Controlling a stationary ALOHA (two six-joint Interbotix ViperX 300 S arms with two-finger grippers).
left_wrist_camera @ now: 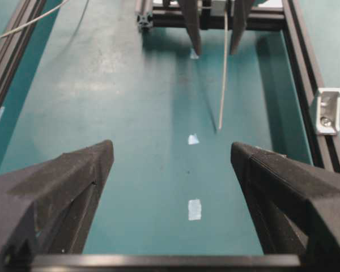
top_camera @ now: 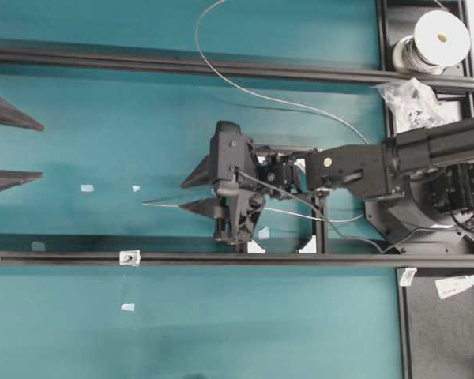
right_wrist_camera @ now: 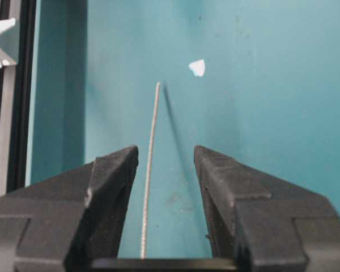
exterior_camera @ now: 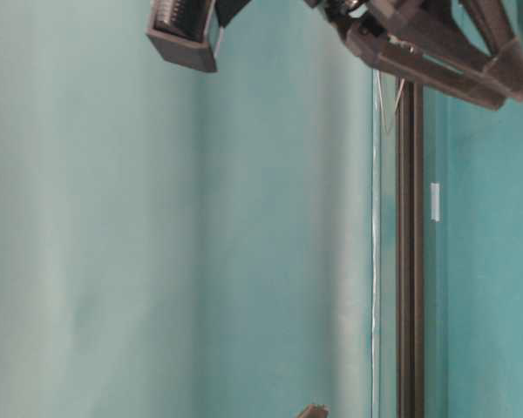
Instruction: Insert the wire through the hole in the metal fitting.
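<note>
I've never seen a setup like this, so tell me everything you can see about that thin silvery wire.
The wire is thin, stiff-looking and silvery grey. It trails from a white spool in the far corner, loops over the teal table and a black rail, then runs between the right gripper's open fingers without visibly touching either. Its straight free tip juts out in front. It has not reached the metal fitting on the near rail.

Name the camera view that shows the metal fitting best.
The left wrist view: the metal fitting sits large and sharp on the right-hand rail, its angled faces clear. Overhead, it is only a tiny silver square on the lower rail. The right wrist view catches it partly at the left edge. The table-level view does not show it.
</note>
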